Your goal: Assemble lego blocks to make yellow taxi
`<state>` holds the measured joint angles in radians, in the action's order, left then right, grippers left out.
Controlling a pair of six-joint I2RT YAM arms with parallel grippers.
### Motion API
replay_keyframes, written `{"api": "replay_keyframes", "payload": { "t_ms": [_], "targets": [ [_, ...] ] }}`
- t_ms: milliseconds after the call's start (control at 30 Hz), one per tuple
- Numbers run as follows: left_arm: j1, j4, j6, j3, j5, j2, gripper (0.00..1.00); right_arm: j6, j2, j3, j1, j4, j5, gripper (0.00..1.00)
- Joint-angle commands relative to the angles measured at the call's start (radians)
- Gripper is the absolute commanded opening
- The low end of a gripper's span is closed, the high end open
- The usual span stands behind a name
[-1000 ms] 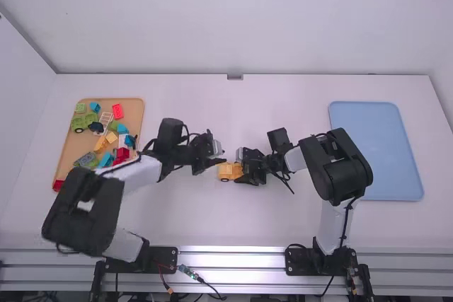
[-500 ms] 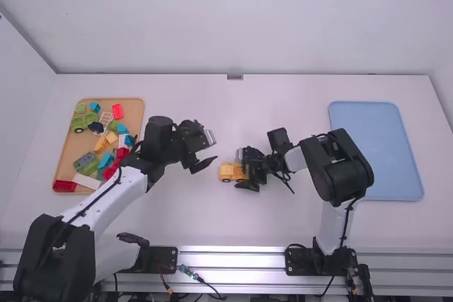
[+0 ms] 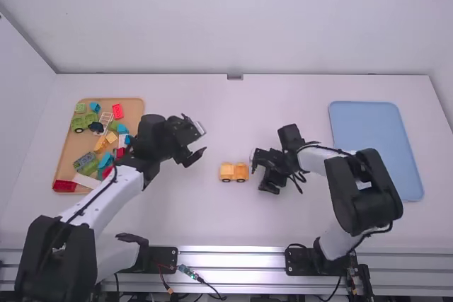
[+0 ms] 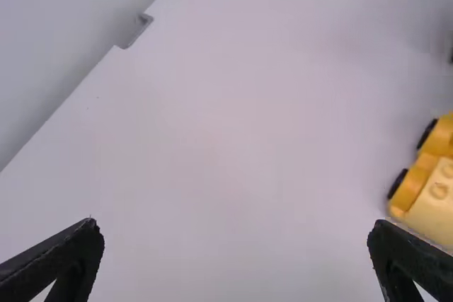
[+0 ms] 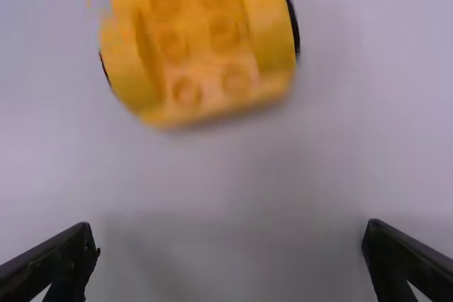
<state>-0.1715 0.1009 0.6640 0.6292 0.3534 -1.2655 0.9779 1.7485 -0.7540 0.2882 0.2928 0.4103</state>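
Right pincer [image 5: 232, 237] has drawn back from the car [image 3: 233, 172]; it and the left pincer [image 4: 235, 231] gape empty, presumably leaving the studs [image 5: 235, 80] free for building.

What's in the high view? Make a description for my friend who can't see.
A yellow block car sits on a white table, between the left arm's open fingers and the right arm's open fingers. A tan tray of colorful blocks is at left, a blue tray at right.

yellow car [image 3: 233, 171]: smooth plastic | tabletop [image 3: 205, 217]: smooth, matt | rail [image 3: 233, 260]: glossy metal
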Motion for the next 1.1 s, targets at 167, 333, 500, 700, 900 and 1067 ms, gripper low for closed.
{"api": "replay_keyframes", "payload": {
  "t_ms": [167, 333, 500, 700, 900, 1067],
  "targets": [
    [0.007, -0.027, -0.014, 0.013, -0.09, 0.019, 0.99, -0.285, -0.155, 0.013, -0.008, 0.0, -0.322, 0.99],
    [0.011, 0.004, -0.256, 0.012, -0.303, 0.019, 0.99, -0.335, -0.232, 0.013, -0.007, 0.01, -0.359, 0.99],
    [0.072, -0.002, -0.597, 0.034, -0.578, 0.019, 0.99, -0.353, -0.286, 0.013, 0.013, 0.0, -0.36, 0.99],
    [0.301, -0.285, -0.732, 0.257, -0.405, -0.06, 0.99, -0.342, -0.334, 0.013, 0.04, -0.009, -0.36, 0.99],
    [0.532, -0.567, -0.957, 0.579, -0.412, -0.322, 0.99, -0.343, -0.339, 0.013, 0.048, -0.043, -0.36, 0.99],
    [0.62, -0.746, -1.056, 0.796, -0.417, -0.548, 0.99, -0.344, -0.339, 0.013, 0.047, -0.049, -0.37, 0.99]
  ]
}}
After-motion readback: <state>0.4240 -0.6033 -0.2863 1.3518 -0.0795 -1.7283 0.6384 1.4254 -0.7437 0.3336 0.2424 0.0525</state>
